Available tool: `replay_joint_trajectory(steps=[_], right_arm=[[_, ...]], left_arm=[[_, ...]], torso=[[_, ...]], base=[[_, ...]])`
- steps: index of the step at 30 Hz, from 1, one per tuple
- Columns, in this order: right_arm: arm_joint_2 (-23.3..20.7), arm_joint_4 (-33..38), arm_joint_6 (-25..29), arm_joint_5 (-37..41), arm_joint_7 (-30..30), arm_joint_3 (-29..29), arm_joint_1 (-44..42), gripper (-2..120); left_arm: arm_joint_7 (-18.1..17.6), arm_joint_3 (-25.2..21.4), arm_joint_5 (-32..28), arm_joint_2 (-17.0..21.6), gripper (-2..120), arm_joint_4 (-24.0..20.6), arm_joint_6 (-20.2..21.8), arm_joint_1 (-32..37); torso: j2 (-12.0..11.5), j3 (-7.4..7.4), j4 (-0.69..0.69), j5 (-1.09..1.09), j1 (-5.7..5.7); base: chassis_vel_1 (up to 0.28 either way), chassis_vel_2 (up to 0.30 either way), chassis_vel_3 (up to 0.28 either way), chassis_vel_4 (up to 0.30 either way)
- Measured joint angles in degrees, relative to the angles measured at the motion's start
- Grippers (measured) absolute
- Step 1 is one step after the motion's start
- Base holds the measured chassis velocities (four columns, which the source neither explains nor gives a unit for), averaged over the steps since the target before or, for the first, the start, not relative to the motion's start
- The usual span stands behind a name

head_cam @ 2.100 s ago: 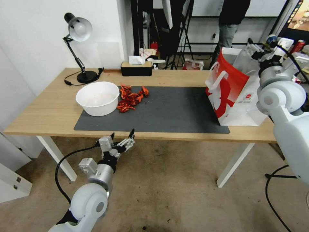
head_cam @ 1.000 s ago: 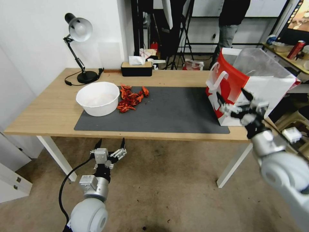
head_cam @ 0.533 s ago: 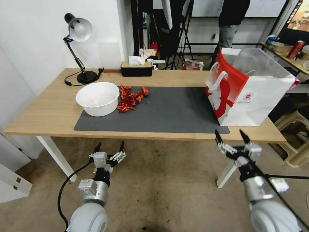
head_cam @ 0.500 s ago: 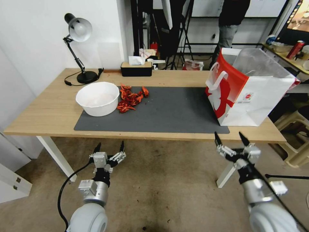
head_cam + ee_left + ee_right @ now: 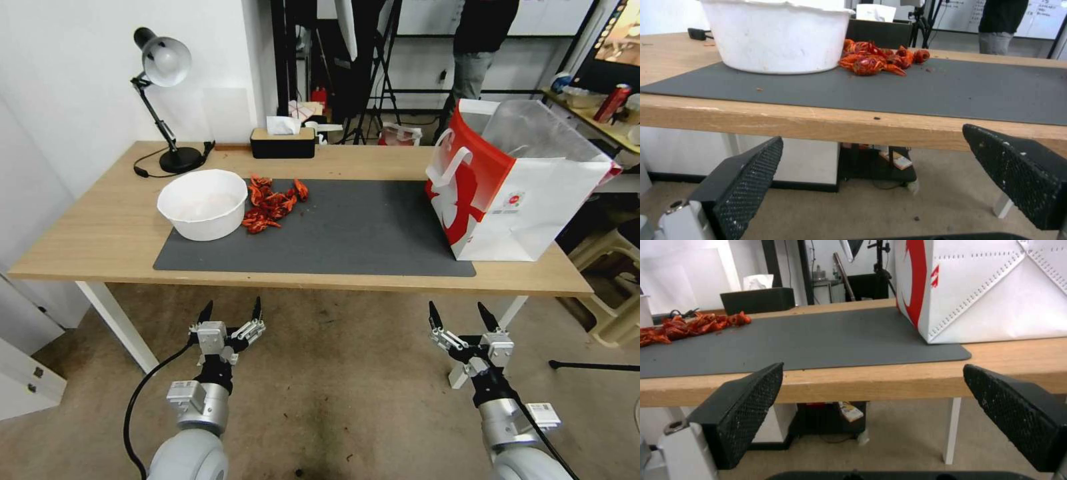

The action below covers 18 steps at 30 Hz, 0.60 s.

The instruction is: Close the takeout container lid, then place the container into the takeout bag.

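**Both arms low, the bag waits on the surface**

The left end effector point(image 5: 230, 312) hangs low in front of the surface point(image 5: 100, 227), below its near edge. Its two black fingers point(image 5: 746, 176) are spread wide and hold nothing. The right end effector point(image 5: 457, 316) hangs the same way on the other side, also below the edge. Its fingers point(image 5: 746, 406) are spread wide too, with nothing between them.

Up on the surface lies one dark gray mat point(image 5: 347, 227). The takeout bag point(image 5: 513, 193) stands upright at the right end, partly on the mat and partly on the wood. It is open at the top, with clear plastic showing inside.

The little clear box of blueberries is not out on the mat or the wood. It may be in the bag, but I cannot tell, because the bag's walls hide what is in it. If it is, I think the job is about done. If not, both steps are left.

Counting: two end effectors, one bag, one mat, one white bowl point(image 5: 202, 203), one pile of red crayfish point(image 5: 270, 203) just beside the bowl, one lamp point(image 5: 163, 100), and one black tissue box point(image 5: 283, 141) at the back.
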Motion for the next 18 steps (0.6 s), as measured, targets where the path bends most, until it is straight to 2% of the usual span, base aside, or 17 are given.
replay_joint_trajectory(steps=[18], right_arm=[[0.12, -0.57, 0.98, -0.09, -0.22, -0.29, 0.76, 100]], left_arm=[[0.86, 0.1, -0.16, -0.25, 100, 0.44, -0.46, 0.28]], torso=[[-0.01, 0.0, 0.0, 0.0, 0.0]], base=[[0.0, 0.0, 0.0, 0.0]])
